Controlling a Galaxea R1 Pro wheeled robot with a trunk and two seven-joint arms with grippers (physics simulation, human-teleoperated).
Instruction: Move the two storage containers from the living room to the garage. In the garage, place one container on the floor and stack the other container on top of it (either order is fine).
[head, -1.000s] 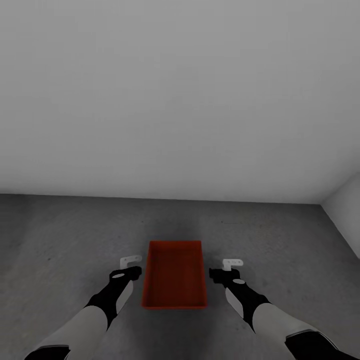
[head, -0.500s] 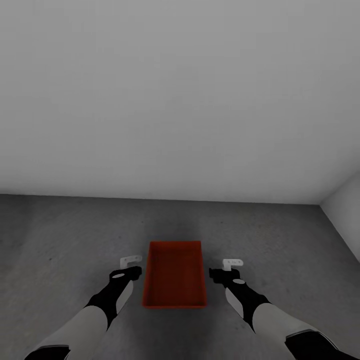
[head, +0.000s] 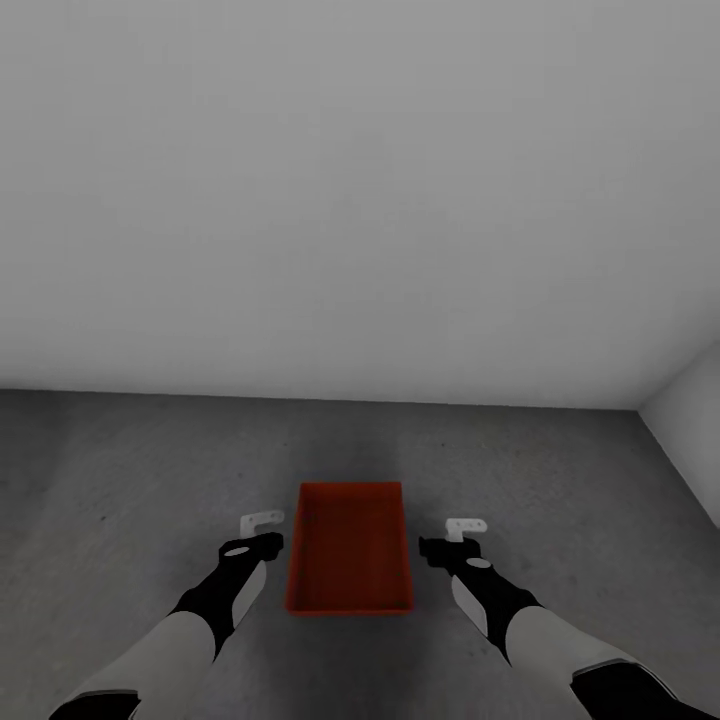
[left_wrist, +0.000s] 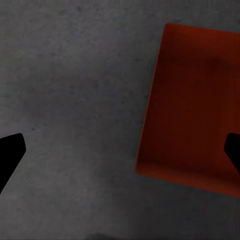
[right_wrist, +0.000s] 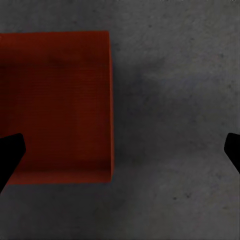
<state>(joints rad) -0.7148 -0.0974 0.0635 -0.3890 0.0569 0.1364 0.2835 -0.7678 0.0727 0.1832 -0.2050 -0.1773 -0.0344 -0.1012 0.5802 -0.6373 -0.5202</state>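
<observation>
One orange-red storage container (head: 350, 548) sits flat on the dark grey concrete floor (head: 140, 470) of the garage, open side up and with nothing inside. My left gripper (head: 262, 532) hovers just to its left and my right gripper (head: 458, 535) just to its right, both apart from its walls. In the left wrist view the container (left_wrist: 192, 110) lies below the open gripper (left_wrist: 120, 155), with one dark fingertip (left_wrist: 233, 150) over its inside. The right wrist view shows the container (right_wrist: 55, 105) beneath the open gripper (right_wrist: 120, 155), whose fingers are spread wide with nothing between them.
A plain white-grey wall (head: 360, 200) stands a short way beyond the container. A second wall (head: 690, 420) meets it at the right, forming a corner. Bare concrete spreads to the left and right of the container.
</observation>
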